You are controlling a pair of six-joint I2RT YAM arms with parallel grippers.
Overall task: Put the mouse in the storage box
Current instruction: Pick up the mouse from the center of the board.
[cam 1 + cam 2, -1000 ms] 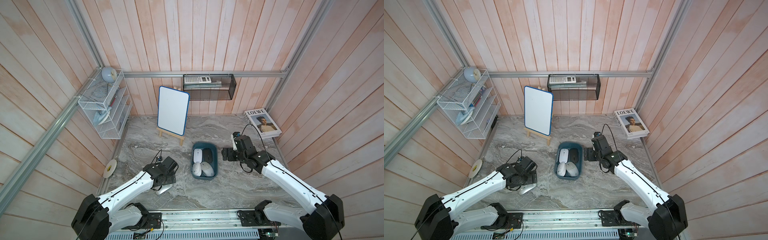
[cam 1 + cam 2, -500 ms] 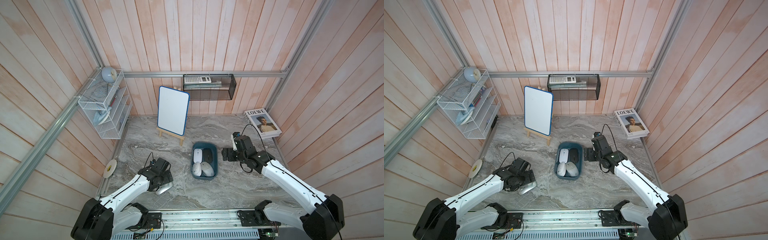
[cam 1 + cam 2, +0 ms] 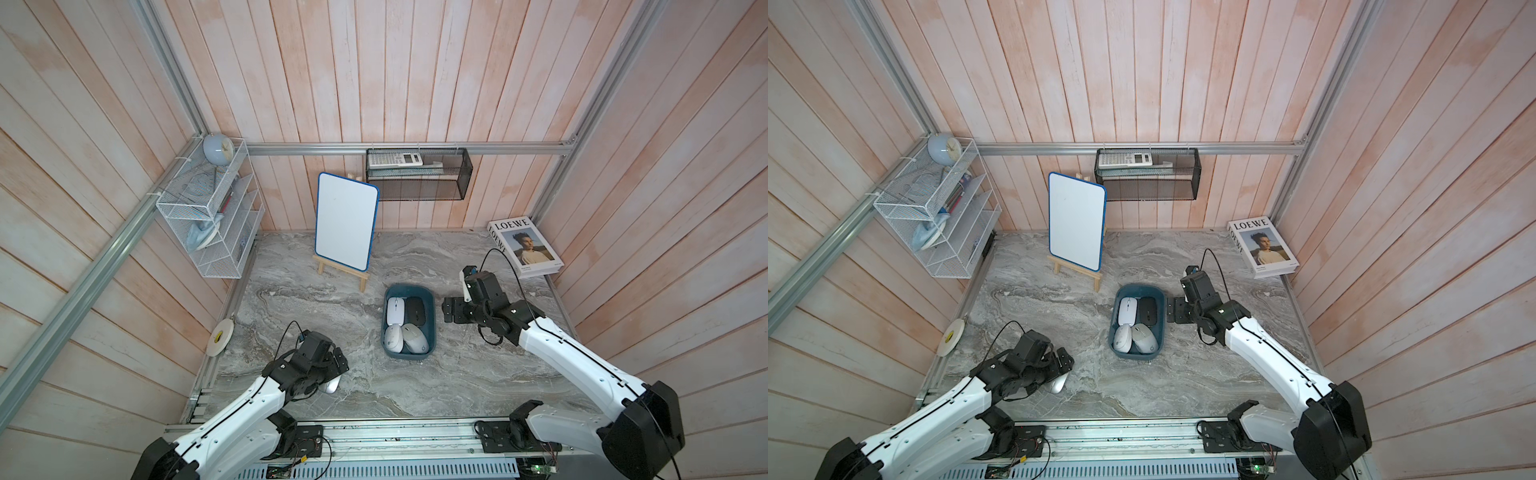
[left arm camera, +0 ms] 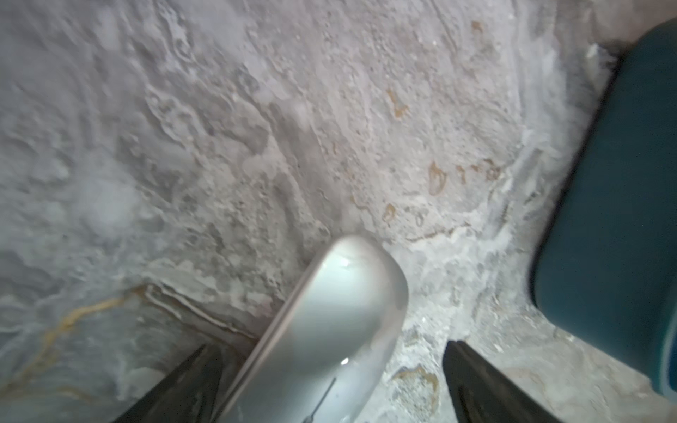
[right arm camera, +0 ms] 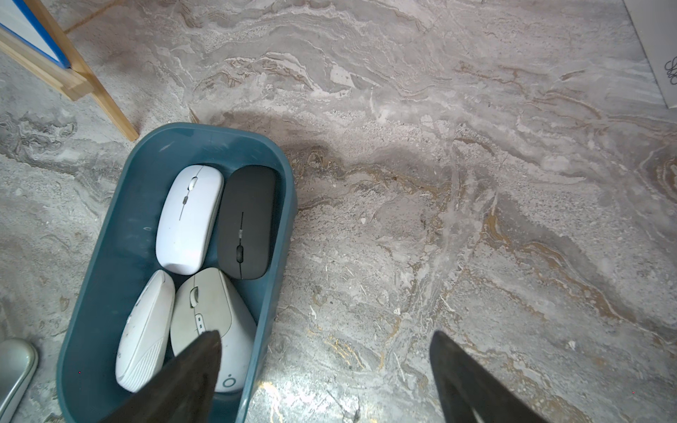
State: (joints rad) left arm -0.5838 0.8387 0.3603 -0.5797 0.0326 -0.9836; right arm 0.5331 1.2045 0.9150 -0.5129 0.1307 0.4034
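**One mouse left to put away**

The left gripper (image 4: 331, 346) is open wide and holds nothing. The silver mouse (image 4: 329, 322) lies on the table (image 3: 311, 299) between its fingers (image 4: 183, 384), apart from the box. It has not been picked up or carried yet. In the middle, the storage box (image 5: 121, 227) holds four mice (image 5: 198, 256). The right gripper (image 5: 326, 335) hangs open and empty beside the box.
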